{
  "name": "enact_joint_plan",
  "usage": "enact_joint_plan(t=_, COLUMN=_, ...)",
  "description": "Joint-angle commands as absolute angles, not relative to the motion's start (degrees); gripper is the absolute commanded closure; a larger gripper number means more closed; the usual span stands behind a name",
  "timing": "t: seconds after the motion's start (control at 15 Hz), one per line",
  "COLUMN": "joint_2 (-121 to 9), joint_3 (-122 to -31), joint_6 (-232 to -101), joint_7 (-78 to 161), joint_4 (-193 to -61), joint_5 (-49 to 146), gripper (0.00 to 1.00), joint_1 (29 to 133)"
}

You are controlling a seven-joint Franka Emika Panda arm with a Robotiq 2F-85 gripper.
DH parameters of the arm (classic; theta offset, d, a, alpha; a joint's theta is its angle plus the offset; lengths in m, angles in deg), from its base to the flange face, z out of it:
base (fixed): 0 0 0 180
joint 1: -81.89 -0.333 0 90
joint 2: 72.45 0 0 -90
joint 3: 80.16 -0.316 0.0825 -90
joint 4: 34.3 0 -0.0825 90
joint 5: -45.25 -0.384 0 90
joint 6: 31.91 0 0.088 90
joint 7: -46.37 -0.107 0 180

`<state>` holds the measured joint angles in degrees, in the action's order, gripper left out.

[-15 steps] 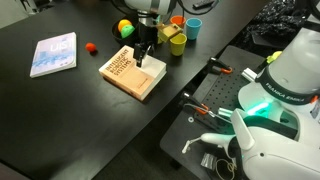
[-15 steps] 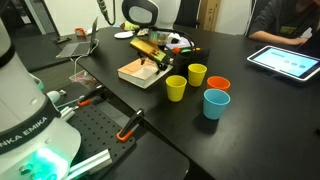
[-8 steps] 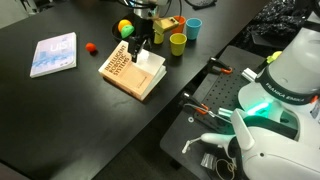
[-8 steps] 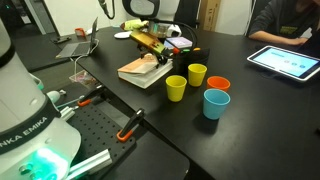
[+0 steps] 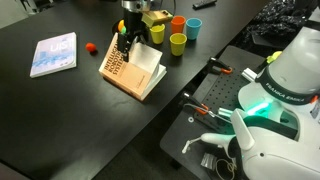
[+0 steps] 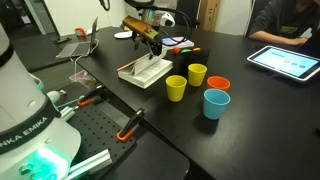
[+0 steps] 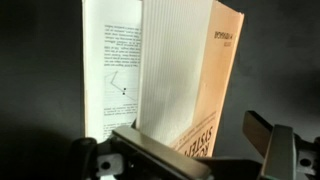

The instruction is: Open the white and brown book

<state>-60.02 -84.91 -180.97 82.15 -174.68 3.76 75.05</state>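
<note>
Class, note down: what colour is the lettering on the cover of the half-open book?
Dark brown, on a tan cover; the wrist view shows the book best.

We find both exterior views evenly lit from overhead, with clear colour but low resolution and soft fine detail. The black table (image 5: 60,110) carries a pale sheen toward the upper left of the frame. A green glow marks the base (image 5: 258,100) at right. The tablet (image 6: 285,62) screen at the right edge is bright, nearly washed out. The wrist view is dim, with a dark surround. The book (image 7: 175,70) pages are well lit and their print is slightly blurred. The gripper (image 7: 185,158) at the bottom edge is out of focus.
</note>
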Motion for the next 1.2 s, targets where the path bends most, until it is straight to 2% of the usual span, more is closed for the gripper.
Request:
enact_joint_plan(t=0.0, joint_2=-63.27, joint_3=-88.67, joint_6=-177.73, joint_7=79.37, joint_4=-174.27, joint_5=4.73, gripper=0.0, joint_1=76.37)
enact_joint_plan(t=1.13, joint_2=-63.72, joint_3=-98.37, joint_6=-182.97, joint_7=88.74, joint_4=-173.7, joint_5=-16.62, gripper=0.0, joint_1=69.64)
